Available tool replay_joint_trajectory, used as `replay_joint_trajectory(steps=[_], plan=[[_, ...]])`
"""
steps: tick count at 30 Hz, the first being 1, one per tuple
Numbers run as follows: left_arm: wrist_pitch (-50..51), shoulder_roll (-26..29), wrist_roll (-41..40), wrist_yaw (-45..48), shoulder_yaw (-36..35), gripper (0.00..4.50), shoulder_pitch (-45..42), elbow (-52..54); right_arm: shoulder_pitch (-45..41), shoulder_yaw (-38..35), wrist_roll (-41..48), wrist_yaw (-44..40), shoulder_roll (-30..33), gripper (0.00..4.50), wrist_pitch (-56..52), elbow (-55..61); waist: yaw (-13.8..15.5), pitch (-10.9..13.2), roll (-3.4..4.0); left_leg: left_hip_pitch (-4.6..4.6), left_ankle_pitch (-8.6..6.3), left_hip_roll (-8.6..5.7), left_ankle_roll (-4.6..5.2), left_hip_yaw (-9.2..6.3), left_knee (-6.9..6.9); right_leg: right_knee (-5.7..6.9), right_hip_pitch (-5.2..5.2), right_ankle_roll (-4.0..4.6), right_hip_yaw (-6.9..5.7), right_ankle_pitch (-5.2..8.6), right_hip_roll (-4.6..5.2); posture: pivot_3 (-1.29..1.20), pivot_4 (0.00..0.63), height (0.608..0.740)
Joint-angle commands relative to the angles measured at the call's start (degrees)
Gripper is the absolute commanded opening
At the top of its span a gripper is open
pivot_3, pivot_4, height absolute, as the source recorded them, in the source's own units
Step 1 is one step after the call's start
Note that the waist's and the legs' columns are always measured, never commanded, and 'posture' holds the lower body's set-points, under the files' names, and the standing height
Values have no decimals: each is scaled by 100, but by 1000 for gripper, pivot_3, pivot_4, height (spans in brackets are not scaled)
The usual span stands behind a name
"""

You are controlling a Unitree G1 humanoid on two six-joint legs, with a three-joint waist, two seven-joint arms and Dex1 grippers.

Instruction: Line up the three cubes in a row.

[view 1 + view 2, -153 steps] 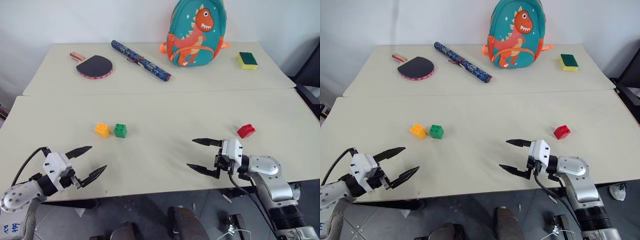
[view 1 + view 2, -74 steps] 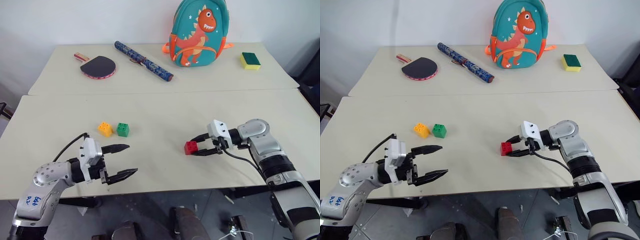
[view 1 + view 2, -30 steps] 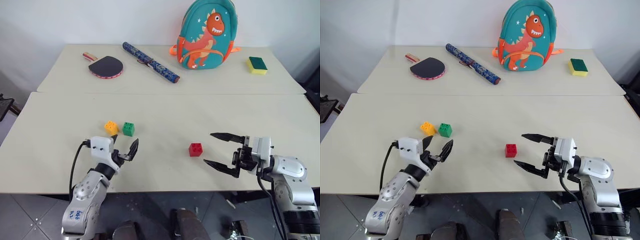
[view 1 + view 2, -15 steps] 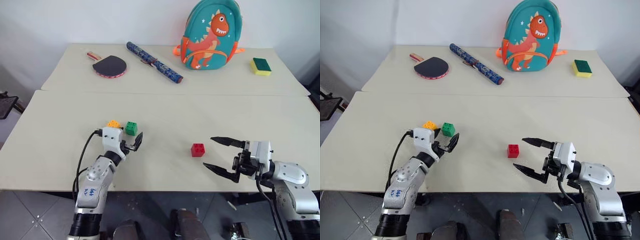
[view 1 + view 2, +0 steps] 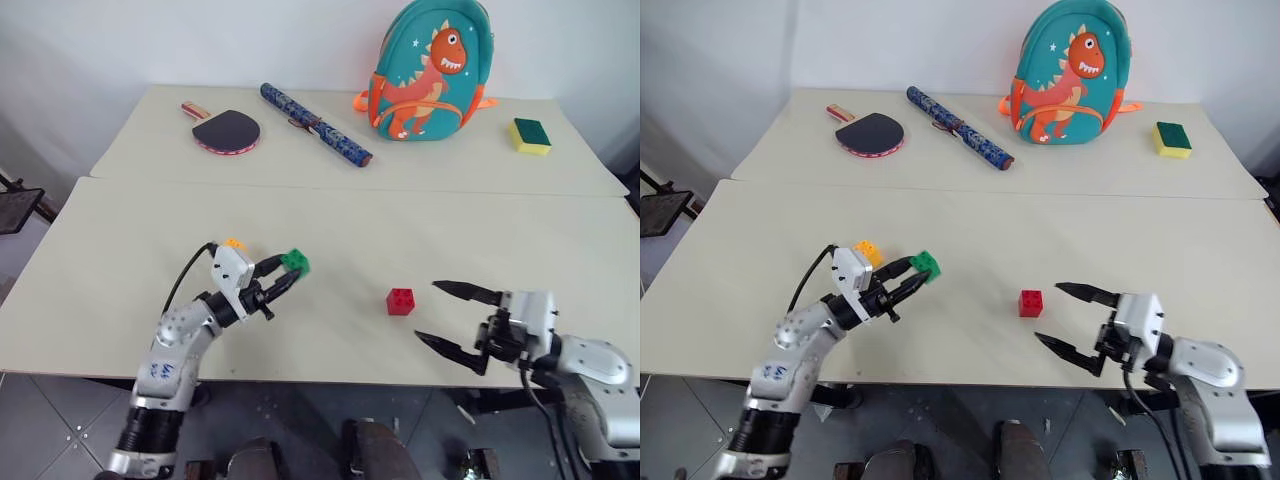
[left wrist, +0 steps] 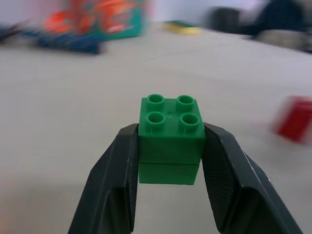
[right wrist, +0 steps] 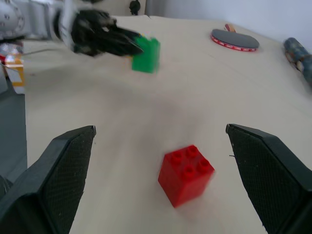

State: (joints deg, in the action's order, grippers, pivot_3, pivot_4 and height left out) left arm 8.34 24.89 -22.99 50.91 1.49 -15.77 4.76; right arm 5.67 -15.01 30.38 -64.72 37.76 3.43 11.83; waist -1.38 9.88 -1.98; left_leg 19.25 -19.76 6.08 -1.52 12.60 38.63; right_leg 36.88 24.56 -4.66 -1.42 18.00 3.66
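Two pale beige tables (image 5: 330, 200) stand end to end, a thin seam between them, the far one pushed against a plain white wall (image 5: 150, 40). Below the near table's front edge lies grey tiled floor (image 5: 60, 430). Left of the tables stands a dark object, possibly a stool (image 5: 15, 205).

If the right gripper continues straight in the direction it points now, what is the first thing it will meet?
Most likely the red cube. It stands on the table just ahead of the open right gripper, roughly centred between its two fingers in the right wrist view. The green cube, held by the left gripper, lies farther beyond.
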Motion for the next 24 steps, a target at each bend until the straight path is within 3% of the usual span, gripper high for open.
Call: replay_joint_trajectory(steps=[1, 8, 20, 21, 24], plan=[[-389, 177, 153, 1246, 616, 1475, -541, -535, 225, -459, 100, -71, 174, 4500, 139, 53, 1, -1, 1, -1, -1, -2, 2, 0, 0, 0, -2, 0, 2, 0, 1, 0, 150, 740], [-1187, -338, 1123, 1613, 1433, 1475, -1700, -2302, 517, -590, 58, 7, 193, 4500, 171, 183, -37, -1, 1, 5, -4, -9, 9, -10, 3, -13, -5, -16, 13, -9, -1, 0, 150, 740], [-1609, -711, 1276, 1707, 1299, 1475, -2306, -3441, 709, -357, 83, 187, 56, 4500, 182, 507, -17, 0, 1, 8, -10, -18, 16, -37, 17, -12, -5, -22, 17, -12, -2, 0, 150, 740], [-1532, -718, 1213, 1756, 1272, 2187, -2317, -3420, 653, -328, 118, 187, 63, 4500, 142, 511, -21, 0, 1, 9, -11, -18, 18, -38, 20, -11, -5, -23, 17, -12, -2, 0, 150, 740], [-1484, -679, 1089, 1572, 1031, 3014, -2251, -3160, 499, -233, 164, 129, 113, 4500, 46, 528, -23, 0, 1, 11, -13, -18, 20, -39, 21, -10, -4, -23, 17, -13, -3, 0, 150, 740]])
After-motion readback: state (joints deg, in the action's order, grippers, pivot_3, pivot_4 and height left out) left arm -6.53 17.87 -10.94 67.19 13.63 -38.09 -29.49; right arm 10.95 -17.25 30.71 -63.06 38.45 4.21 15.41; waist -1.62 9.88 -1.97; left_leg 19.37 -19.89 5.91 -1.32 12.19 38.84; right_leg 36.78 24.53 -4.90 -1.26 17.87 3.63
